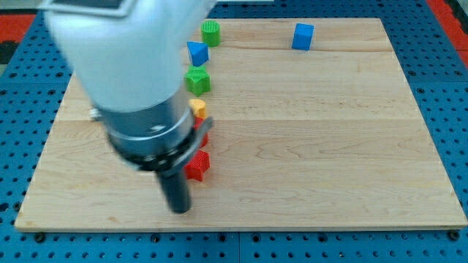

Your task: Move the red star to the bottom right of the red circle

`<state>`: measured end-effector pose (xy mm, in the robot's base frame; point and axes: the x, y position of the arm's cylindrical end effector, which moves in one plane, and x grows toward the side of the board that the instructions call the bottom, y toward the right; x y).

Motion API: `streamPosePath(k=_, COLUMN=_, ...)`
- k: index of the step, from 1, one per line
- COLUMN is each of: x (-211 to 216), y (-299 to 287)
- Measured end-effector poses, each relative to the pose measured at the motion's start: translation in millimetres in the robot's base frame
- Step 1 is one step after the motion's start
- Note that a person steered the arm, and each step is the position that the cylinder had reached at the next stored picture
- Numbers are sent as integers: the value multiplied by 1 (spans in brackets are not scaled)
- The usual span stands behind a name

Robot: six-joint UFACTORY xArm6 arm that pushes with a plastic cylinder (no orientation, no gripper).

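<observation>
seven small blocks show on my pale wooden board (pixel 307 146), which lies on a blue pegboard surface (pixel 446 88), and six of them form a loose line running from the board's twelve o'clock edge down toward its centre-left. at the top of that line sits a green ridged round block (pixel 211 32), then a blue wedge-like block (pixel 197 52), then a green chunky block (pixel 198 79), then a yellow block (pixel 198 108) half hidden by my arm (pixel 131 80). just below it a sliver of red (pixel 202 136) peeks out beside the arm; i cannot tell its shape. the red star-like block (pixel 197 166) lies at six o'clock of that sliver, near it. a blue cube (pixel 303 36) stands well apart, toward one o'clock. my tip (pixel 179 210), a dark straight rod with no fingers to spread or close, rests at about seven o'clock of the red star-like block, just beside it; whether they touch i cannot tell.
</observation>
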<state>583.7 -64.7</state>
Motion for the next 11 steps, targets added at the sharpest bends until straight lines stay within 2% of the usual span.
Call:
streamPosePath(k=2, x=-24, y=-31)
streamPosePath(k=3, x=-40, y=-31)
streamPosePath(k=4, x=-51, y=-3)
streamPosePath(k=8, x=-51, y=3)
streamPosePath(k=9, x=-66, y=-47)
streamPosePath(k=10, x=-112, y=-61)
streamPosePath(k=11, x=-122, y=-16)
